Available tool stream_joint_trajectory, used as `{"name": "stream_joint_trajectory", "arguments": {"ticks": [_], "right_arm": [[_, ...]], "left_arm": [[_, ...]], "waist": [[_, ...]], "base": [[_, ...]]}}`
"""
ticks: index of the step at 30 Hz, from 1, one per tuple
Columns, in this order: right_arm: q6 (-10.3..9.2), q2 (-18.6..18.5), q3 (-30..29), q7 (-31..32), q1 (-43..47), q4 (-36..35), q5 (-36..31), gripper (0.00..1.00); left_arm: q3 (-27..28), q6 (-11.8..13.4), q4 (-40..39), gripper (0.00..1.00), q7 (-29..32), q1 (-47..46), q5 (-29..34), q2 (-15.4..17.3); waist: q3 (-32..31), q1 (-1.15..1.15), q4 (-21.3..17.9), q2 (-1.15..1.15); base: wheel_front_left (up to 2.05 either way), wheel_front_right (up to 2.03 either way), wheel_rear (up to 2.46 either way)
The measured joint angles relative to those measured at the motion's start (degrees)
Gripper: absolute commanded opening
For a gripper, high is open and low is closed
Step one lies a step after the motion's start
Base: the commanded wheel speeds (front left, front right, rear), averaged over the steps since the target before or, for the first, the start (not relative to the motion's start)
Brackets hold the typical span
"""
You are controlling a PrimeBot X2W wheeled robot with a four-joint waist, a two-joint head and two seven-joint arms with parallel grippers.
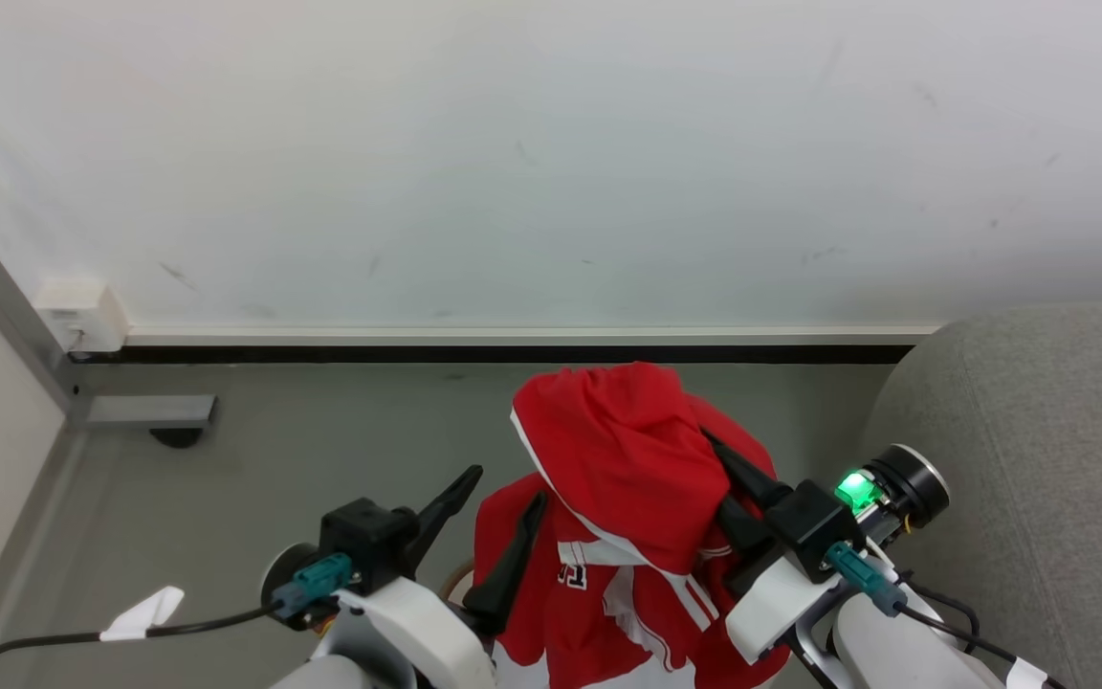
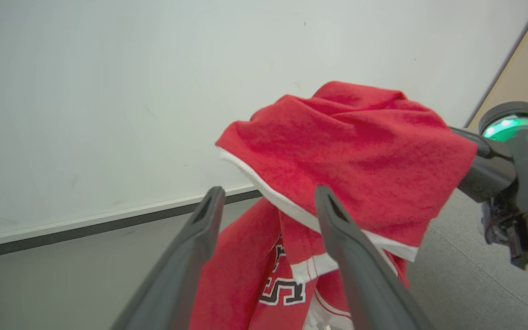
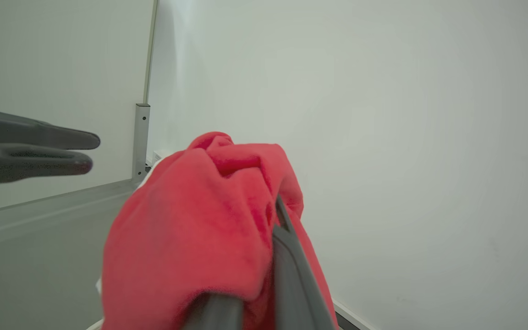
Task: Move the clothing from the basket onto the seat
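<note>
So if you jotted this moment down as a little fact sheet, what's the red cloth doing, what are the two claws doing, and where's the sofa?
clothing: red with white trim, raised in the air, draped over the right gripper
right gripper: shut on the clothing
left gripper: open, beside the clothing, holding nothing
seat: light grey, on the robot's right, clothing not yet on it
</note>
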Motion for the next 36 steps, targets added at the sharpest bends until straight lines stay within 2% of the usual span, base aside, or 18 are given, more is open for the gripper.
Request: {"name": "stream_joint_trajectory", "arguments": {"ticks": [8, 19, 27, 31, 36], "right_arm": [[0.0, 0.01, -1.72, 0.0, -0.85, -1.71, 0.83, 0.0], [0.0, -0.09, -3.7, 0.01, -2.66, -5.26, 1.78, 0.0], [0.0, -2.79, -6.77, 0.01, -3.05, -8.1, 2.27, 0.0], [0.0, -3.9, -8.89, 0.0, -3.05, -9.5, 2.69, 0.0], [0.0, -4.44, -10.83, 0.01, -4.21, -10.09, 2.9, 0.0]], "left_arm": [[0.51, -0.29, 0.75, 1.0, -0.63, 0.01, -0.01, -0.26], [1.3, -0.48, 0.64, 1.0, -1.54, -0.17, 0.26, -0.51], [1.12, -1.25, 0.66, 1.0, -1.88, -1.85, 1.37, -2.29], [1.02, -1.51, 0.75, 1.0, -1.96, -3.0, 1.9, -2.85], [0.89, -2.0, 0.89, 1.0, -2.02, -4.28, 2.34, -2.97]], "waist": [[0.36, 0.0, -2.38, 0.0], [1.48, 0.0, -11.57, 0.0], [2.86, -0.01, -18.9, 0.0], [4.03, -0.01, -21.12, 0.0], [6.05, 0.0, -22.03, 0.0]], "base": [[0.0, 0.0, 0.0], [0.0, 0.0, 0.0], [0.0, 0.0, 0.0], [0.0, 0.0, 0.0], [0.0, 0.0, 0.0]]}}
